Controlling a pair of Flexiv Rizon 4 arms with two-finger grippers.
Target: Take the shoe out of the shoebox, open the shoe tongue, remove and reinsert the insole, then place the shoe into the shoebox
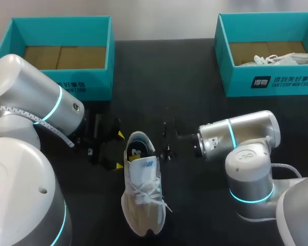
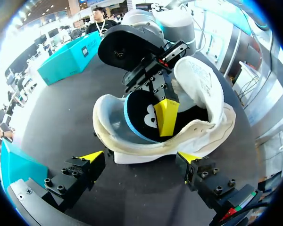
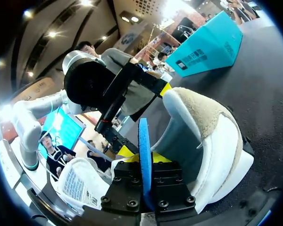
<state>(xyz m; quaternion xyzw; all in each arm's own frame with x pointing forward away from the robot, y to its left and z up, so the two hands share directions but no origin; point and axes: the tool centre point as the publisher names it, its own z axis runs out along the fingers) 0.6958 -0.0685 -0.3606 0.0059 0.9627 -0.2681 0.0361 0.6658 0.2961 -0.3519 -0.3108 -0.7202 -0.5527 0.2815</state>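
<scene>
1. The right pincer (image 3: 145, 160) is pinched on the insole (image 3: 144, 136), one finger on each face. It grips the insole at the heel end, inside the shoe's opening. The left wrist view shows one of its yellow tips lying on the insole's dark top face.
2. The insole stands partly raised on its edge in the heel cup, with its forward part down inside the shoe (image 1: 142, 195). I cannot tell whether it is on its way out or going back in.
3. The tongue (image 2: 198, 80) is folded up and forward, so the mouth is open.
4. The left pincer (image 2: 140, 157) is spread and holds nothing. It sits just beside the shoe's heel, on the side opposite the right pincer, with one tip near the heel end and the other further toward the toe.
5. The shoe lies upright on the worktop (image 1: 195, 215), its long axis running from the toe nearest me to the heel farthest. Both pincers meet at the heel, right inside and left outside.
6. The coming move turns on that axis. In my judgement the insole must travel along the shoe's length through the heel opening, while the left pincer is placed to steady the heel.
7. Well beyond the heel are the bare shoebox (image 1: 92, 84) on my left arm's side and the shoebox holding a white laced shoe on my right's.
</scene>
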